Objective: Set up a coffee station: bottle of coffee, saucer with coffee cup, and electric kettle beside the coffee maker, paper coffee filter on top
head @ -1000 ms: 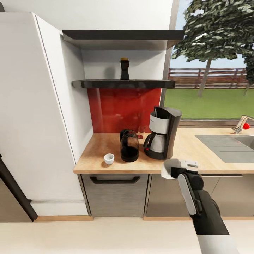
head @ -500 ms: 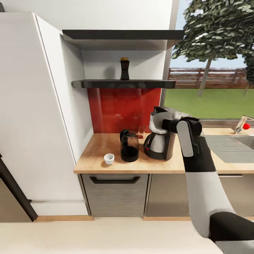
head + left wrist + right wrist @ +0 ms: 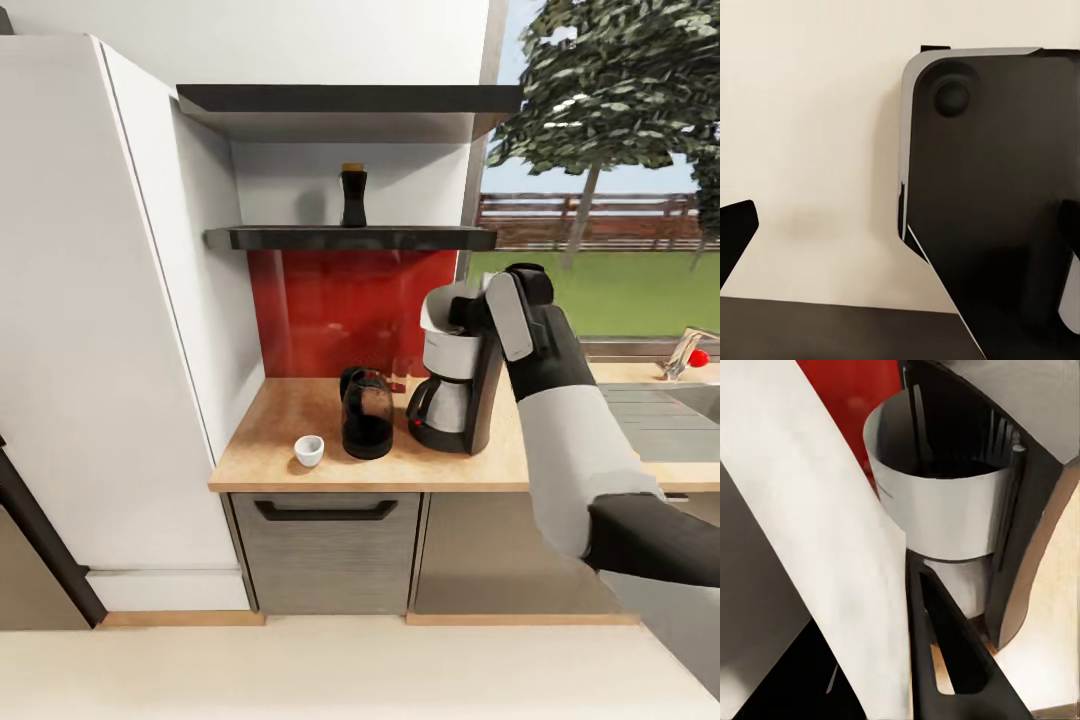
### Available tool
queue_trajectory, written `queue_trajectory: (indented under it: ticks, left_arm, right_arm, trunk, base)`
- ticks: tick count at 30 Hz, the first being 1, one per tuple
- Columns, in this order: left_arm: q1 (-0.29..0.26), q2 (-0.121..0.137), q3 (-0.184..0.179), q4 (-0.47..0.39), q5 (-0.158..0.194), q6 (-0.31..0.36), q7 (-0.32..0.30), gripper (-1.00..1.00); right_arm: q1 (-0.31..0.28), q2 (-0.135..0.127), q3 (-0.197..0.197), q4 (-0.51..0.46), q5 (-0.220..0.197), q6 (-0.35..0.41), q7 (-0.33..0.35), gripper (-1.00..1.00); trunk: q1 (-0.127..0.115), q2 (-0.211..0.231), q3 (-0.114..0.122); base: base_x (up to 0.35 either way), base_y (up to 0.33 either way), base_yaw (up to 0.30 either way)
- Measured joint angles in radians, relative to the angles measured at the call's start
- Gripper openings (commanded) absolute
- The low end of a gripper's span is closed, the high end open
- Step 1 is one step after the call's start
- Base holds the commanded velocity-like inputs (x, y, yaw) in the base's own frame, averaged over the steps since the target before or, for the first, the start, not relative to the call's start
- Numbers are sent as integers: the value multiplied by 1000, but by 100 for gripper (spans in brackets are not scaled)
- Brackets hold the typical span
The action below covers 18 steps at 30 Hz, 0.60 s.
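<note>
Right jaws (image 3: 455, 308) clamped on paper coffee filter (image 3: 832, 577), above coffee maker (image 3: 458, 385)

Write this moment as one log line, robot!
right end effector: holds thin white paper filter | over: tall dark grey coffee maker | dark brown jar: on shelf

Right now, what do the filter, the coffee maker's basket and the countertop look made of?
The filter: thin matte white sheet, likely paper. The basket: smooth silver-white wall with a soft sheen, metal or plastic, hard to say. The countertop: tan, faintly grained, wood-like matte surface.
</note>
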Motion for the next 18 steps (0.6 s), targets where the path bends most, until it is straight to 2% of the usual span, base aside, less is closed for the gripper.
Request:
queue_trajectory:
  ticks: [1, 2, 4, 5, 6, 10, 18]
  left_arm:
    - [0, 0, 0, 0, 0, 0, 0, 100]
    - [0, 0, 0, 0, 0, 0, 0, 100]
    - [0, 0, 0, 1, 0, 1, 0, 100]
    - [0, 0, 0, 1, 0, 1, 0, 100]
    - [0, 0, 0, 1, 0, 1, 1, 100]
    - [0, 0, 0, 1, 0, 3, 2, 100]
    - [0, -1, -2, 5, 0, 3, 3, 100]
  right_arm:
    - [-51, 0, 0, 46, 1, 0, -1, -100]
    - [-71, 0, 0, 66, 1, 0, -1, -100]
    - [-140, -1, -1, 183, 1, 0, -2, -100]
    - [-153, -1, -1, 197, 1, 0, -2, -100]
    - [-201, -1, -1, 241, 2, 0, -2, -100]
    - [-227, -1, -1, 277, 2, 0, -3, -100]
    - [-232, -3, -3, 290, 4, 0, -5, -100]
  trunk:
    - [0, 0, 0]
    - [0, 0, 0]
    - [0, 0, 0]
    - [0, 0, 0]
    - [0, 0, 0]
    - [0, 0, 0]
    - [0, 0, 0]
  base:
    - [0, 0, 0]
    - [0, 0, 0]
    - [0, 0, 0]
    - [0, 0, 0]
    - [0, 0, 0]
    - [0, 0, 0]
    - [0, 0, 0]
